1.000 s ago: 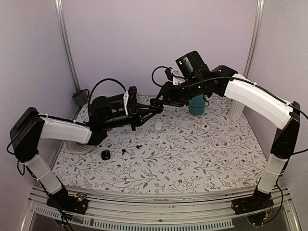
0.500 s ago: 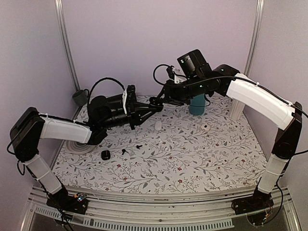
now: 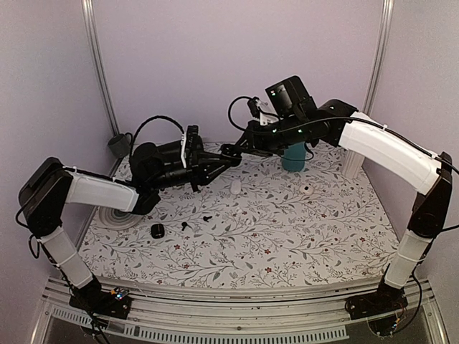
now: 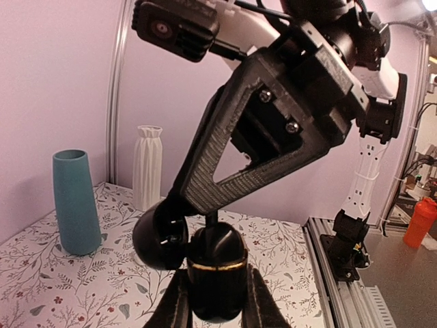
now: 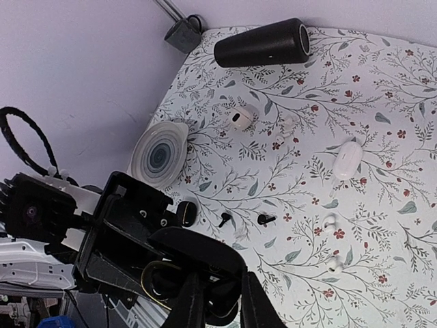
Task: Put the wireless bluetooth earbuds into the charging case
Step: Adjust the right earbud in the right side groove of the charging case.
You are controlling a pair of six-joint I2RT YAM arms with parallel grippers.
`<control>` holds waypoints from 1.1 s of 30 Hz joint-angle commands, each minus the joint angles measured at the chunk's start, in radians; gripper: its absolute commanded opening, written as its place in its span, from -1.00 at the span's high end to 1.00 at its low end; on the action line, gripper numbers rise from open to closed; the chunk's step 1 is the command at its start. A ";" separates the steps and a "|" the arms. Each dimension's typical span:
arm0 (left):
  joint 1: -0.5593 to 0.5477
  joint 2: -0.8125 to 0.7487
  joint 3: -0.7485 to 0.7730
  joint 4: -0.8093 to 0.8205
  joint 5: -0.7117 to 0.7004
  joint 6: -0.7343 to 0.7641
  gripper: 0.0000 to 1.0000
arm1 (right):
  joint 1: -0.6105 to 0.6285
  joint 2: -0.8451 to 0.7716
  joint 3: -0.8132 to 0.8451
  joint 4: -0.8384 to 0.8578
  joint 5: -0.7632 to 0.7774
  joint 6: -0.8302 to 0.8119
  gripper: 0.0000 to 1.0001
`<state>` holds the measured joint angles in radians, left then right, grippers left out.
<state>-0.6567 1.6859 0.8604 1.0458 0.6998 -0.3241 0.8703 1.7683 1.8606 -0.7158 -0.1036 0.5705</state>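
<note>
My left gripper (image 4: 217, 275) is shut on a black charging case (image 4: 217, 287) with a gold rim, held upright in the air, its lid (image 4: 160, 236) swung open to the left. My right gripper (image 5: 220, 304) comes down on it from above, its fingers close together on a thin black earbud (image 4: 212, 220) standing at the case's mouth. In the top view the two grippers meet above the back of the table, left (image 3: 228, 160) and right (image 3: 234, 150). Two more black earbuds (image 5: 224, 219) (image 5: 265, 219) and two white earbuds (image 5: 330, 221) (image 5: 333, 263) lie on the floral cloth.
A second black case (image 3: 157, 230) lies front left, beside a ringed disc (image 3: 118, 215). A closed white case (image 5: 347, 158) and an open white one (image 5: 240, 117) lie mid-table. A teal vase (image 3: 292, 155), a white ribbed vase (image 3: 351, 163) and a lying black cylinder (image 5: 263, 42) stand at the back.
Both grippers have risen a little and stayed about as close together. The right jaws have closed in over the case's mouth. The left grip on the case is unchanged.
</note>
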 commanded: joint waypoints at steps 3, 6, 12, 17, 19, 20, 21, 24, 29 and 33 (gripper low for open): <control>0.017 0.026 0.032 0.125 0.076 -0.111 1.00 | 0.033 -0.036 -0.012 0.072 -0.033 -0.080 0.78; 0.024 0.033 0.038 0.153 0.098 -0.140 1.00 | 0.041 -0.037 -0.012 0.078 -0.046 -0.118 0.80; 0.037 0.050 0.063 0.194 0.163 -0.202 1.00 | 0.055 -0.031 0.006 0.062 -0.068 -0.199 0.81; 0.044 0.052 0.067 0.217 0.175 -0.230 1.00 | 0.066 -0.022 0.028 0.023 -0.042 -0.237 0.83; 0.047 0.053 0.061 0.233 0.175 -0.242 1.00 | 0.065 -0.025 0.028 0.013 -0.028 -0.238 0.85; 0.050 0.053 0.059 0.242 0.177 -0.247 1.00 | 0.066 -0.028 0.026 0.011 -0.016 -0.238 0.85; 0.052 0.053 0.056 0.250 0.181 -0.257 1.00 | 0.066 -0.032 0.023 0.009 -0.005 -0.238 0.85; 0.060 0.058 0.045 0.299 0.198 -0.279 1.00 | 0.066 -0.050 0.005 0.009 0.017 -0.243 0.86; 0.075 0.067 0.041 0.351 0.252 -0.308 1.00 | 0.065 -0.093 -0.043 0.054 0.010 -0.255 0.87; 0.079 0.075 0.045 0.393 0.285 -0.339 1.00 | 0.067 -0.109 -0.063 0.075 -0.002 -0.268 0.88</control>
<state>-0.5983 1.7550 0.8928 1.3197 0.9409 -0.6239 0.9314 1.6966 1.8248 -0.6468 -0.1127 0.3286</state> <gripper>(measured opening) 0.188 0.119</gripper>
